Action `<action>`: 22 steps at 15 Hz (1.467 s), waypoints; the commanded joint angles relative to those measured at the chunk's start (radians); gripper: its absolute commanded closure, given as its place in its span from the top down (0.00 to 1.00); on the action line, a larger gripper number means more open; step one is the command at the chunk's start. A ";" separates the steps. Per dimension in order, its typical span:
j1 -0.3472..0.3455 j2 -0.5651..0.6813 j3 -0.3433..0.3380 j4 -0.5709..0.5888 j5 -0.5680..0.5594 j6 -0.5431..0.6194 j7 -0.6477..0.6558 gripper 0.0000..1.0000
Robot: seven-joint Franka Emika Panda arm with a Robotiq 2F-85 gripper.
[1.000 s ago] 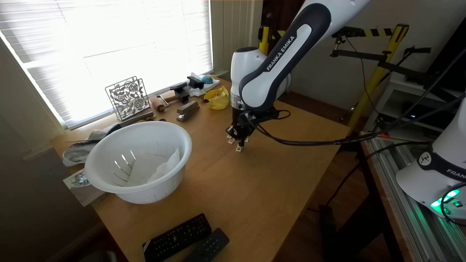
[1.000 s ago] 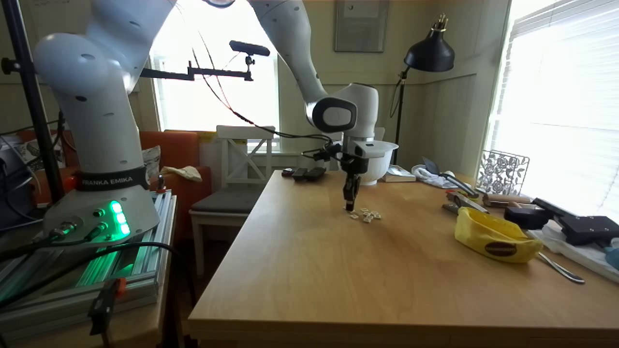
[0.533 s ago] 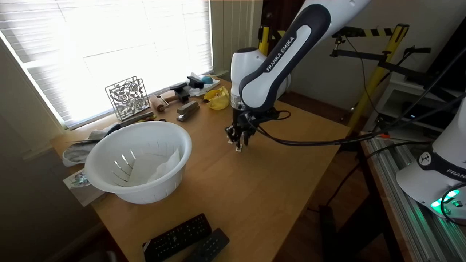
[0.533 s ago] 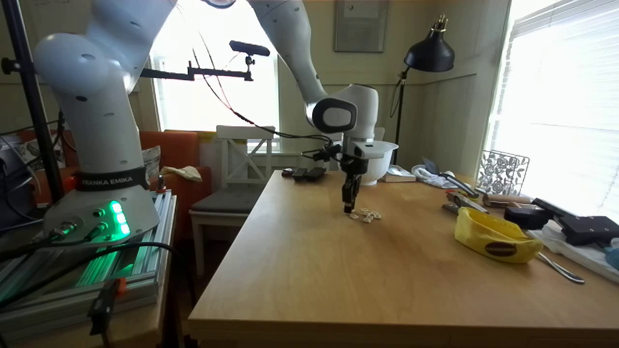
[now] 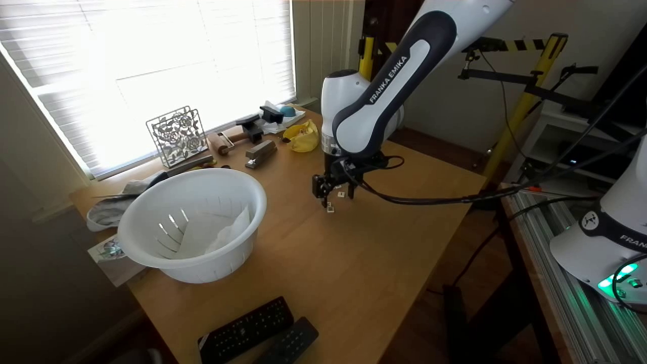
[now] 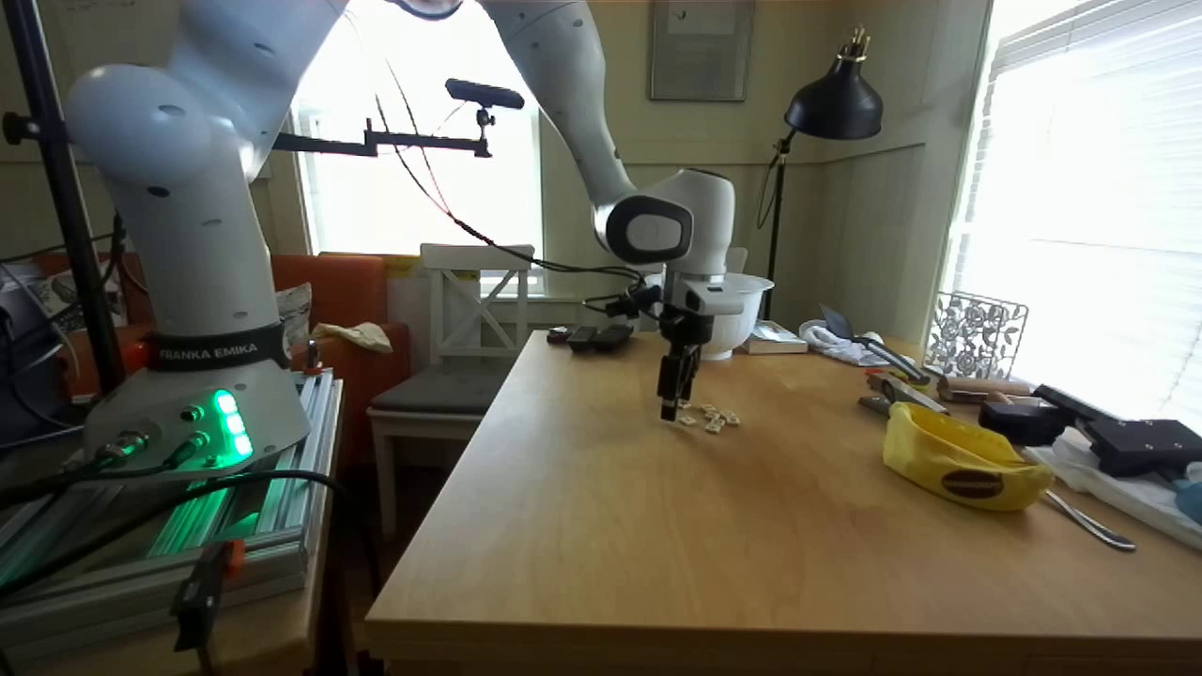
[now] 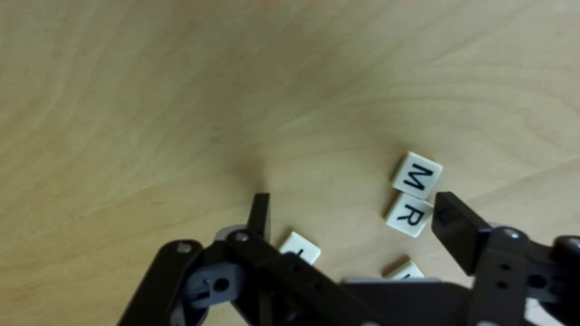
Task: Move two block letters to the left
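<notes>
The wrist view shows my gripper [image 7: 352, 201] with its fingers spread wide and low over the table, nothing pinched between them. An M block letter [image 7: 417, 175] and an R block letter [image 7: 409, 215] lie flat, edges touching, just inside the right-hand finger, which is very close to the R; I cannot tell whether it touches. Partly covered by the gripper are a block letter [image 7: 300, 247] near the left finger and another block letter [image 7: 407, 271] at the bottom. In an exterior view, several more block letters [image 6: 714, 425] form a loose group beside my gripper [image 6: 678, 408].
A white bowl [image 5: 202, 177] and two black remotes [image 5: 247, 328] share the wooden table [image 5: 354, 263]. Towards the window lie a yellow object [image 5: 302, 137], a stapler [image 5: 261, 153] and a metal napkin holder [image 5: 177, 135]. The table's edge [image 5: 434, 268] runs on the robot base's side.
My gripper's fingers have gone from together to wide apart. The wrist has shifted slightly sideways over the table. The bowl, remotes and yellow object have stayed put.
</notes>
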 commanded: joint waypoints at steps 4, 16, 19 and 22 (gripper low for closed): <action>0.017 0.015 -0.019 0.022 0.013 -0.022 0.019 1.00; 0.048 0.028 -0.061 0.024 -0.020 -0.031 0.028 1.00; 0.053 0.032 -0.066 0.024 -0.025 -0.030 0.024 1.00; 0.057 0.031 -0.069 0.022 -0.032 -0.027 0.019 1.00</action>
